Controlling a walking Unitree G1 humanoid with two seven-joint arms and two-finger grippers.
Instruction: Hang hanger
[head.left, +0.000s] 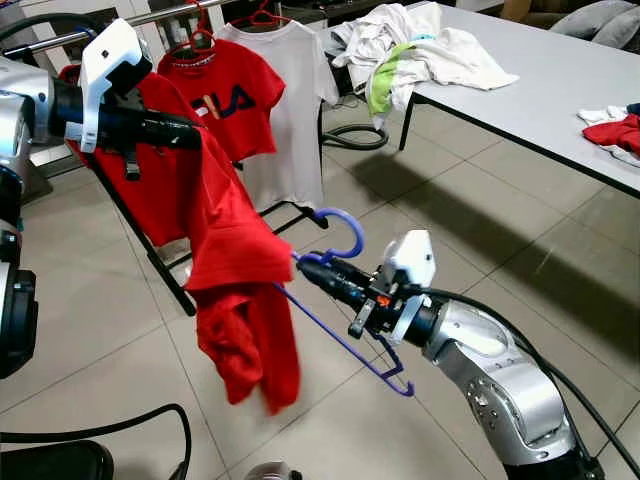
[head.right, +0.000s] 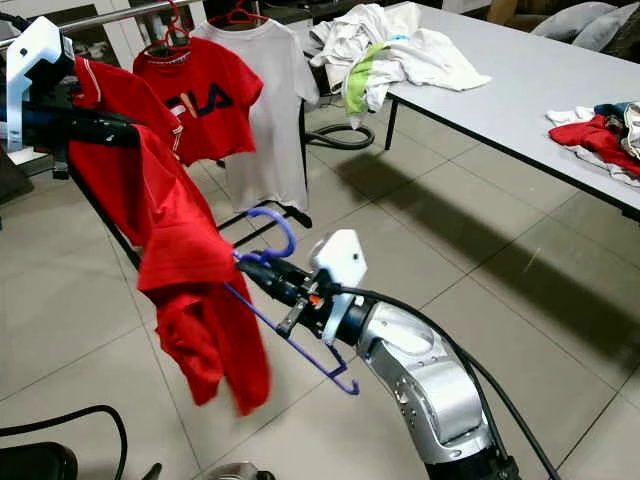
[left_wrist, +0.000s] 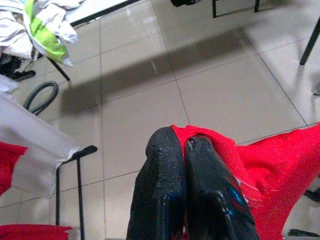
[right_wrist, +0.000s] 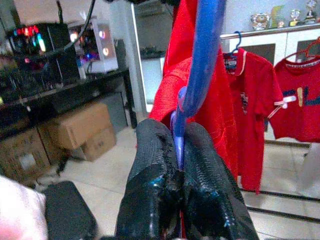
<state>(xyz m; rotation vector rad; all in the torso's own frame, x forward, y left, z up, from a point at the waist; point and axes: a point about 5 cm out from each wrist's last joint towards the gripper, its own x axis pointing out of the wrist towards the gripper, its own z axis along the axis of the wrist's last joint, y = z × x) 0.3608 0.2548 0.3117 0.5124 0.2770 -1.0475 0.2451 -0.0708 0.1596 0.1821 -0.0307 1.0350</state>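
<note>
- Your right gripper is clamped on the blue hanger near its hook, keeping that free for the rack rail
- Your left gripper pinches the red shirt high, so it drapes clear of the floor

We see a plain red shirt draped from our black left gripper, and a blue hanger pinched in our black right gripper. At eleven o'clock hang a red shirt with navy lettering and a white shirt. The floor is beige tile; the table is pale grey.
</note>
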